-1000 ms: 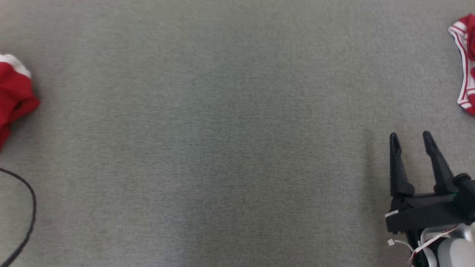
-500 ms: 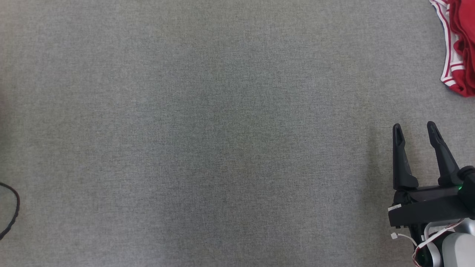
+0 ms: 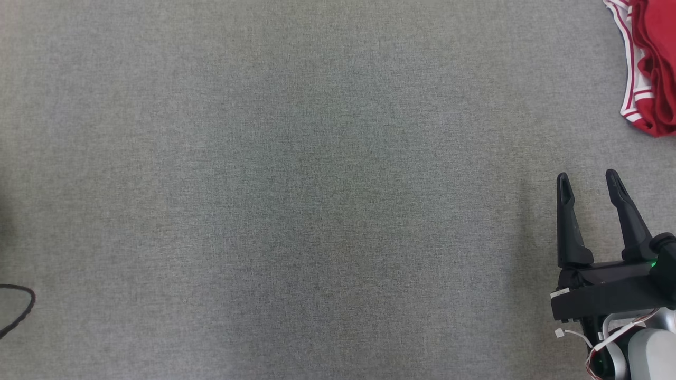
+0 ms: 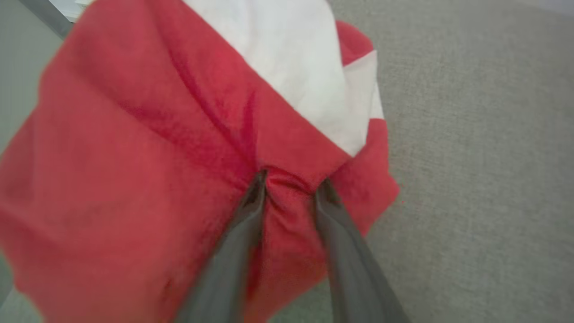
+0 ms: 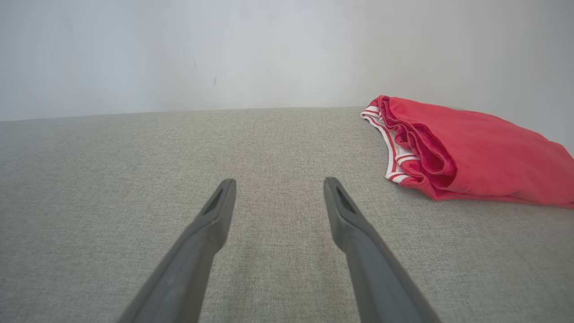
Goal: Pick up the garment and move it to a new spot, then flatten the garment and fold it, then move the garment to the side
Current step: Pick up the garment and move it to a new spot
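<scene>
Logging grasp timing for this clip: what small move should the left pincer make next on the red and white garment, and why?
Probably close the left pincer on the crumpled red and white cloth garment. Its fingertips are pressed into the fabric, apart, with a raised red fold between them, so pinching that fold should secure it before any lift.

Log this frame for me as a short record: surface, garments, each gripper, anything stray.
surface: gray fabric
left gripper: fingers apart, tips dug into red-and-white garment, a fold bunched between them
right gripper: open, over bare fabric
second garment: red, striped trim, folded, ahead-right of right gripper
stray: black cable at head view's left edge
</scene>
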Tool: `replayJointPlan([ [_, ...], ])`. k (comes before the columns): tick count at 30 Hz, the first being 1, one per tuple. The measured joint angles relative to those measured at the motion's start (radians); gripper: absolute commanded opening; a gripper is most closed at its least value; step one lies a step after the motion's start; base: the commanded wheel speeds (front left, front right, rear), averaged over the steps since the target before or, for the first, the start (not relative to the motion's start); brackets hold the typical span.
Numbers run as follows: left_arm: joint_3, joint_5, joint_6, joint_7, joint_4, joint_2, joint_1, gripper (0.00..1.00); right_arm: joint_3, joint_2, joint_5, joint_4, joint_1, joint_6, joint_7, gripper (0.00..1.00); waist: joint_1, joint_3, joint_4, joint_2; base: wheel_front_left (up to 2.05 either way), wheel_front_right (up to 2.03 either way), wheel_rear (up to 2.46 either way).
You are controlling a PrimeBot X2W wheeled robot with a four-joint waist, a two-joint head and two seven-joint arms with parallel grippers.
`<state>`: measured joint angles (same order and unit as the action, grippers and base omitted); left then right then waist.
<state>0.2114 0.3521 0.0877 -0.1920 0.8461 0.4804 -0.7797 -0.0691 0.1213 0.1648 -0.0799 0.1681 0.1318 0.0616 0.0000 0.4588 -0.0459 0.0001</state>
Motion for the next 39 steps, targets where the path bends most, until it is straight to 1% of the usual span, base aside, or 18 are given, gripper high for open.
replayJointPlan([
  [3, -0.008, -0.001, -0.001, 0.019, 0.020, 0.000, -0.005, 0.00, -0.001, 0.000, 0.000, 0.000, 0.001, 0.000, 0.000, 1.00, 0.0000, -0.005, 0.000, 0.0000, 0.00, 0.00, 0.00],
  [5, -0.020, -0.009, 0.000, 0.071, 0.015, 0.000, -0.016, 0.00, -0.005, 0.000, 0.000, 0.005, 0.000, 0.000, 0.001, 1.00, 0.0000, -0.016, 0.003, 0.0000, 0.00, 0.00, 0.00],
  [8, -0.028, -0.016, 0.009, 0.193, -0.038, 0.001, -0.046, 0.00, -0.006, -0.002, 0.001, 0.012, -0.003, 0.000, 0.009, 1.00, 0.0000, -0.033, 0.008, 0.0000, 0.00, 0.00, 0.00],
  [11, -0.044, -0.020, 0.018, 0.285, -0.079, 0.002, -0.073, 0.00, -0.003, -0.007, 0.011, 0.027, -0.006, 0.000, 0.018, 1.00, 0.0000, -0.054, 0.014, 0.0000, 0.00, 0.00, 0.00],
  [13, -0.053, -0.025, 0.023, 0.325, -0.109, 0.000, -0.088, 0.00, 0.000, -0.012, 0.012, 0.038, -0.009, 0.000, 0.022, 1.00, 0.0000, -0.070, 0.017, 0.0000, 0.00, 0.00, 0.00],
  [16, -0.085, -0.023, 0.028, 0.350, -0.178, -0.014, -0.112, 0.00, 0.003, -0.020, 0.020, 0.061, -0.016, 0.000, 0.033, 1.00, 0.0000, -0.099, 0.021, -0.0001, 0.00, 0.00, 0.00],
  [21, -0.153, -0.016, 0.036, 0.331, -0.316, -0.051, -0.155, 0.00, 0.017, -0.035, 0.037, 0.100, -0.026, 0.000, 0.058, 1.00, -0.0001, -0.144, 0.019, -0.0001, 0.00, 0.00, 0.00],
  [24, -0.198, -0.015, 0.037, 0.303, -0.404, -0.068, -0.179, 0.00, 0.028, -0.044, 0.049, 0.129, -0.026, 0.000, 0.081, 1.00, -0.0001, -0.162, 0.003, -0.0001, 0.00, 0.00, 0.00],
  [26, -0.233, -0.015, 0.037, 0.274, -0.467, -0.092, -0.192, 0.00, 0.033, -0.049, 0.060, 0.150, -0.026, 0.000, 0.096, 1.00, -0.0001, -0.169, -0.015, -0.0002, 0.00, 0.00, 0.00],
  [32, -0.339, -0.003, 0.040, 0.195, -0.601, -0.177, -0.214, 0.00, 0.047, -0.062, 0.086, 0.215, -0.026, 0.000, 0.141, 1.00, -0.0001, -0.190, -0.082, -0.0001, 0.00, 0.00, 0.00],
  [39, -0.473, 0.001, 0.038, 0.149, -0.667, -0.316, -0.208, 0.00, 0.049, -0.068, 0.115, 0.271, -0.030, 0.000, 0.177, 1.00, -0.0001, -0.206, -0.178, -0.0001, 0.00, 0.00, 0.00],
])
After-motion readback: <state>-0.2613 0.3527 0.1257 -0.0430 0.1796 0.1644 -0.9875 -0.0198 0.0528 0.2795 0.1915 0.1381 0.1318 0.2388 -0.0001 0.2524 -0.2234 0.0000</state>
